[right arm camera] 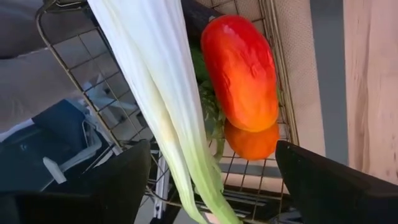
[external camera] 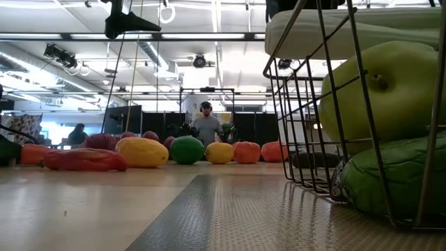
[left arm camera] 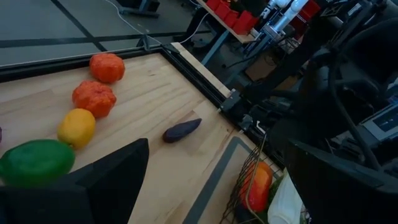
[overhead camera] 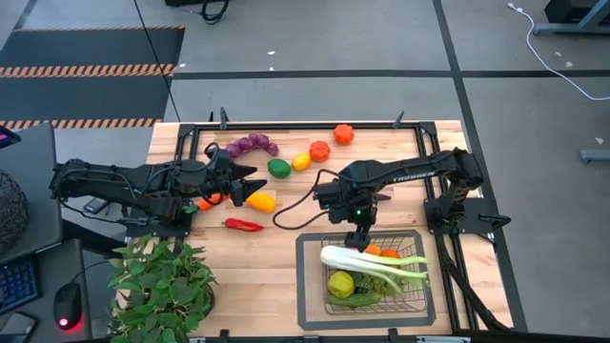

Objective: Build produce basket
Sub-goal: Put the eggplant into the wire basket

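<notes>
The wire basket (overhead camera: 315,286) stands at the table's near right and holds a leek (overhead camera: 372,259), a yellow-green fruit (overhead camera: 340,283), a green vegetable and red and orange pieces (right arm camera: 239,71). The leek lies slanted across the other produce and over the rim. My right gripper (right arm camera: 211,186) hangs open over the basket's far edge (overhead camera: 357,236), a finger on each side of the leek (right arm camera: 161,93). My left gripper (overhead camera: 250,181) waits open above the table's left part. Grapes (overhead camera: 250,145), lime (overhead camera: 278,169), lemon (overhead camera: 300,161), two orange tomatoes (overhead camera: 319,151), a yellow pepper (overhead camera: 260,201) and a red chili (overhead camera: 243,225) lie on the wood.
A small purple eggplant (left arm camera: 181,129) lies on the table between the tomatoes and the basket. A leafy potted plant (overhead camera: 162,281) stands at the near left corner. A black rail frame (overhead camera: 286,125) runs around the tabletop. A person (external camera: 206,125) stands far behind the table.
</notes>
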